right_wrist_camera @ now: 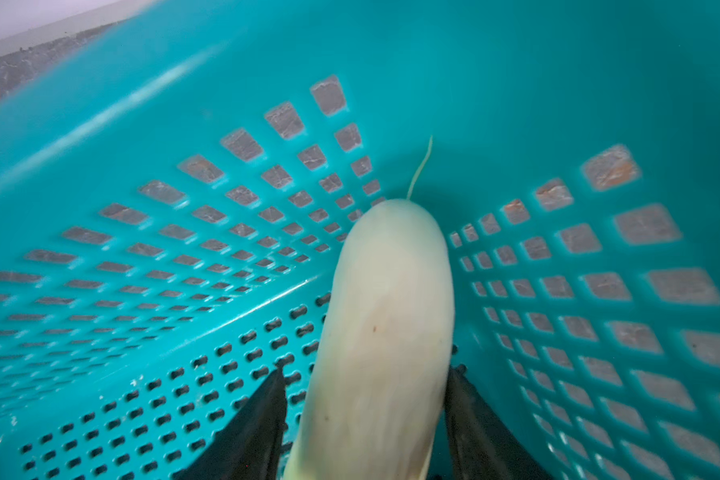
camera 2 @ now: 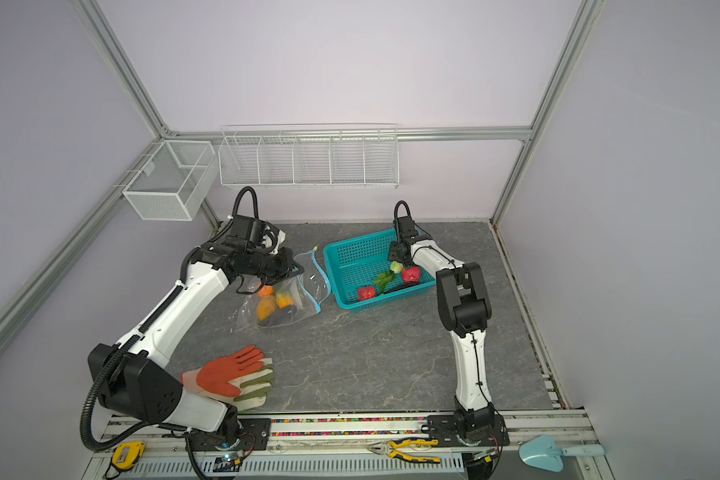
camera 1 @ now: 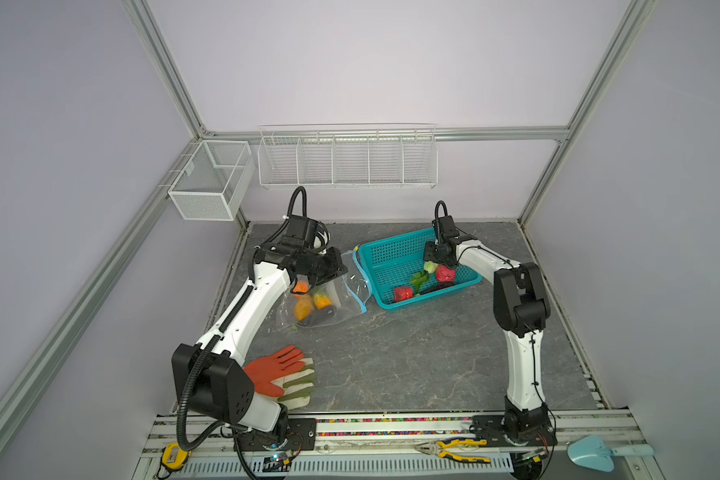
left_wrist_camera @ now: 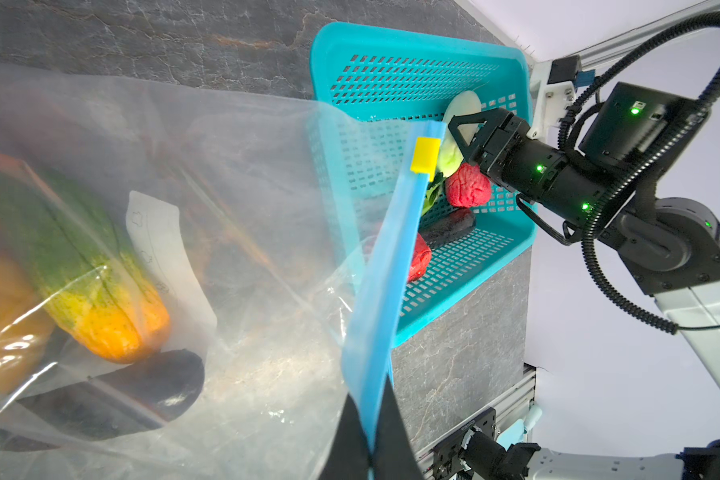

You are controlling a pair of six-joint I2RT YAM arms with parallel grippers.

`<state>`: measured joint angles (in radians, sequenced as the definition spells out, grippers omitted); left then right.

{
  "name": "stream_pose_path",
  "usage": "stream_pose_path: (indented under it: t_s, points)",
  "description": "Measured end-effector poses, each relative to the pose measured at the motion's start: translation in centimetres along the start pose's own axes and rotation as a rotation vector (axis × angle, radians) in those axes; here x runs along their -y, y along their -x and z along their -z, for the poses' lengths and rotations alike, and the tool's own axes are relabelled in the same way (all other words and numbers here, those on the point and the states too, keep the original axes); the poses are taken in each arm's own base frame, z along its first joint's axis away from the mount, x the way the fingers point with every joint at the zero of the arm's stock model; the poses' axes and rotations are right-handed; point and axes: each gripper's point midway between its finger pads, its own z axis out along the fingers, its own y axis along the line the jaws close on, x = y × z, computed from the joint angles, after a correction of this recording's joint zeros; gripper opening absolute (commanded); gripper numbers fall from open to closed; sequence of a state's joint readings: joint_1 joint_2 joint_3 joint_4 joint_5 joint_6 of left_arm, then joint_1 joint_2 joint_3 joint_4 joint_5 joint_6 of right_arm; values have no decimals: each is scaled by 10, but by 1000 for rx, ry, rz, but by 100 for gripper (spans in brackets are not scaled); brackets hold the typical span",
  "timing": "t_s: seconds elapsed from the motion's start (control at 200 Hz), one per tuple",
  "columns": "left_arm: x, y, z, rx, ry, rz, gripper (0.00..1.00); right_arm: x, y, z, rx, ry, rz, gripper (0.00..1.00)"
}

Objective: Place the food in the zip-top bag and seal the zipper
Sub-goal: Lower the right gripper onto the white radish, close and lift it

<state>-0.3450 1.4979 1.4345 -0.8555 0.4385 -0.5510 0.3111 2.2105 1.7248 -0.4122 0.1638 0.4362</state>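
Loading looks roughly half done. Top view: zip-top bag (camera 1: 350,291) lies on the tabletop (camera 1: 412,365) left of the teal basket (camera 1: 433,296), mouth facing right, several food pieces (camera 1: 302,309) inside; two red pieces (camera 1: 403,293) and a leaf (camera 1: 420,279) wait in the basket. Left wrist: left claw (left_wrist_camera: 371,415) pinched shut on the zipper (left_wrist_camera: 387,266), unsealed, strip running near to far, yellow slider (left_wrist_camera: 425,154) at far end. Right wrist: right claw (right_wrist_camera: 364,374) is open around a white-green vegetable (right_wrist_camera: 387,311), long axis along the claw, rooted tip pointing away.

Clear zip-top bag (left_wrist_camera: 246,208) lies open, blue zipper (left_wrist_camera: 391,266) unsealed, orange food (camera 1: 303,308) inside
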Motion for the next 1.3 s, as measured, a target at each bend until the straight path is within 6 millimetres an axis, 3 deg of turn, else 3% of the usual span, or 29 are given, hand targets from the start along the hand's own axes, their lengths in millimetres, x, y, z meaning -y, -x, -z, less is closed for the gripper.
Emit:
stream_pose_path:
  t_s: [0.67, 1.299]
  points:
    - [1, 1, -2, -2, -8, -4, 0, -16, -1, -6, -45, 44, -22, 67]
    - [1, 1, -2, -1, -9, -5, 0, -21, -9, -14, -82, 64, -152, 81]
